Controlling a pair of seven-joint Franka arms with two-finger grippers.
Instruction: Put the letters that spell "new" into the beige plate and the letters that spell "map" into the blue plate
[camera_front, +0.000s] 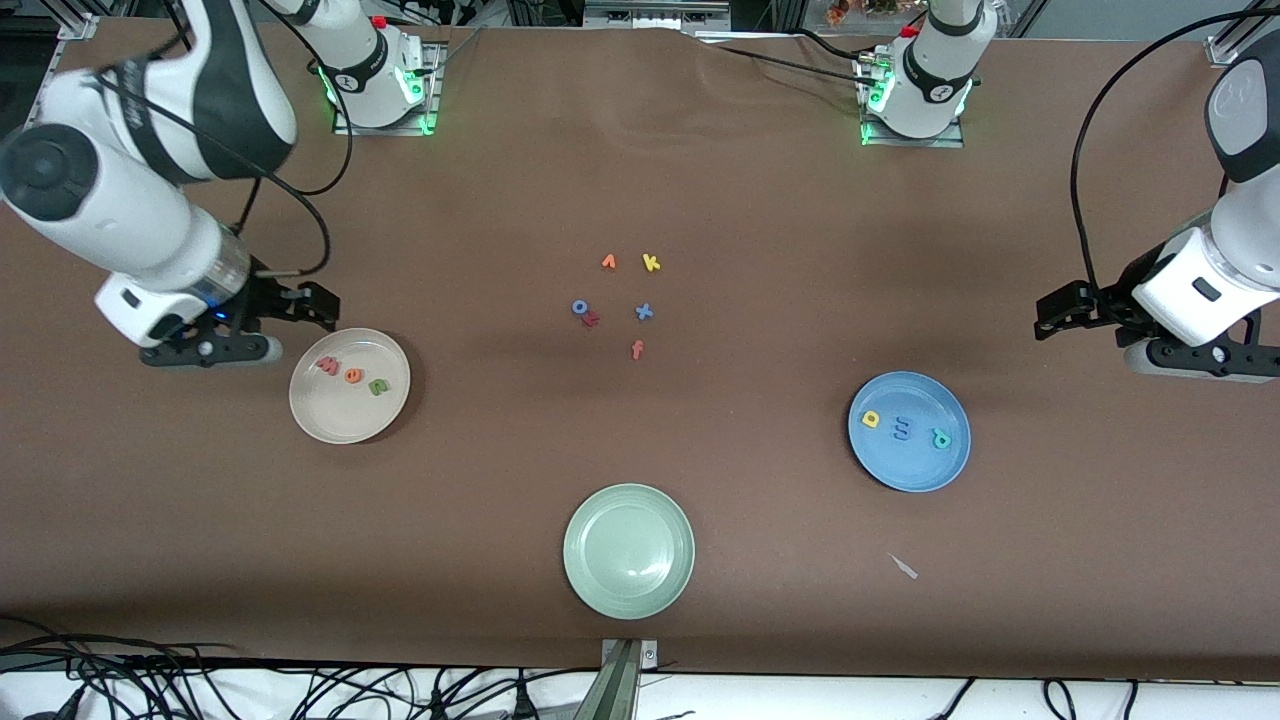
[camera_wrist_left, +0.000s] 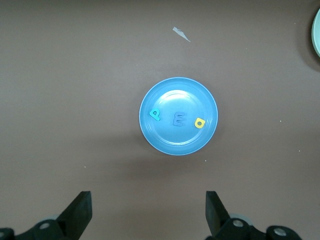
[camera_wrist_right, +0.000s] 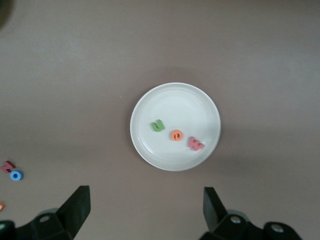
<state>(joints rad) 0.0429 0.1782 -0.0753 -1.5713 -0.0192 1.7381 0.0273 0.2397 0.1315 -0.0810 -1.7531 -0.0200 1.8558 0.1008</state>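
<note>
The right tool (camera_front: 322, 307) hangs spread wide and empty, high up near the beige plate (camera_front: 330, 420) at the right arm's end of the worktop (camera_front: 760, 200). The left tool (camera_front: 1050, 312) hangs equally spread and empty above bare worktop near the blue plate (camera_front: 910, 470).

In the beige plate lie the pink w (camera_front: 327, 365), orange e (camera_front: 353, 375) and green n (camera_front: 378, 386). The blue plate holds the yellow a (camera_front: 871, 419), blue m (camera_front: 902, 429) and teal p (camera_front: 940, 438).

Between the plates sit the leftover letters (camera_front: 620, 300), with a pale green plate (camera_front: 628, 595) nearer the camera. A white scrap (camera_wrist_left: 181, 34) shows clearest in the left wrist view.
</note>
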